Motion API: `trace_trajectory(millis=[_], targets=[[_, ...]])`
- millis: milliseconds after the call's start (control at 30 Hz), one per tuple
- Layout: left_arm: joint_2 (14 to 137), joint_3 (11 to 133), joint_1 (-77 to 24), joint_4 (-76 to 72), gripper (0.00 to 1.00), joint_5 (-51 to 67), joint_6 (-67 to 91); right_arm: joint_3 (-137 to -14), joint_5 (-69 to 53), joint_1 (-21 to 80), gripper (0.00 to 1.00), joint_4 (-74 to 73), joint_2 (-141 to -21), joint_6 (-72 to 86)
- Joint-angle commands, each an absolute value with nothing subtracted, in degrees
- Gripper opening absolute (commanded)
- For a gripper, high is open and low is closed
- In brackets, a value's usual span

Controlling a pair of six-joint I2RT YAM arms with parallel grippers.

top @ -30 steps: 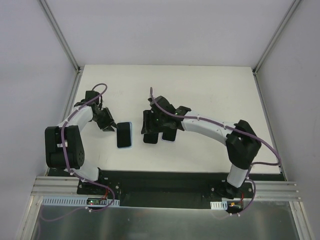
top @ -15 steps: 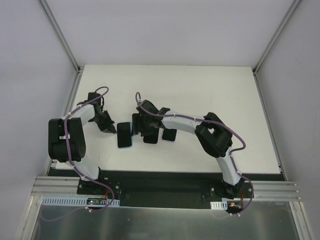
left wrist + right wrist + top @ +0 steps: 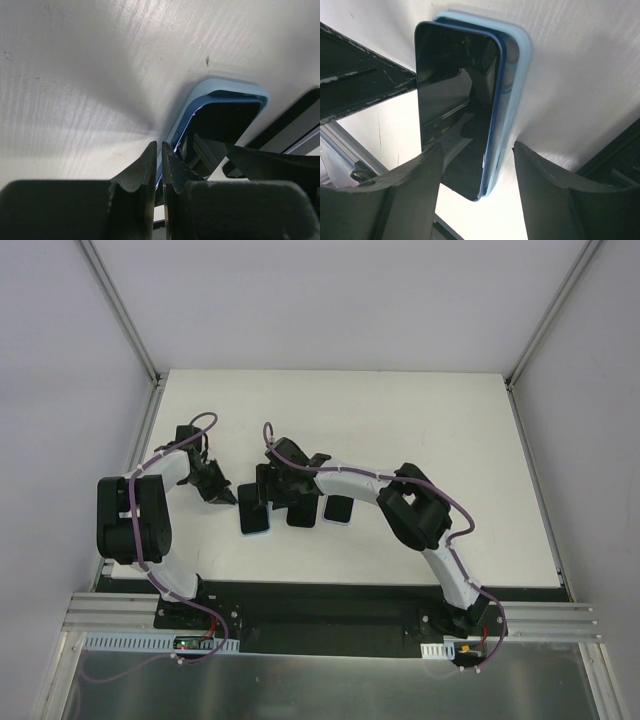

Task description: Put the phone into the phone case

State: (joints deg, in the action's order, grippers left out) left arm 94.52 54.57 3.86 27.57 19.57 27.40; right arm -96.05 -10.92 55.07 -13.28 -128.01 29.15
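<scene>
1 desk (image 3: 420, 420). 2 arms, bases at near edge: left arm (image 3: 165, 472) & right arm (image 3: 350, 480). 2 grippers, 1 per arm: left gripper (image 3: 231, 498), right gripper (image 3: 259, 503). 1 light-blue phone case (image 3: 521, 65) w/ 1 phone (image 3: 455, 85), left of centre, closer to near edge. 2 more dark flat slabs beside it twd mid-desk: slab A (image 3: 302, 513), slab B (image 3: 339, 508).

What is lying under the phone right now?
A light blue case lies under the phone; its rim shows along one long side and one end. The phone covers only part of the inside of the case, so it is not fully seated.
</scene>
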Motion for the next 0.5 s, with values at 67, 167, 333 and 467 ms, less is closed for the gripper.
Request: trace_trajectory(millis=[67, 167, 333, 467], targets=[[94.9, 52.6, 4.2, 24.7, 0.06, 24.1, 30.1, -97.8, -9.3, 55.4, 0.59, -15.0, -130.5, 27.3], [95.8, 52.1, 4.1, 23.8, 0.06, 25.5, 30.1, -98.0, -9.3, 55.4, 0.57, -14.7, -131.1, 26.6], [95.7, 51.3, 3.2, 22.3, 0.07, 26.4, 30.5, -97.6, -9.7, 55.4, 0.52, -14.2, -131.7, 25.1], [95.6, 50.9, 2.2, 22.1, 0.06, 25.1, 31.1, -96.9, -9.0, 55.3, 0.5, -14.2, -131.7, 24.7]])
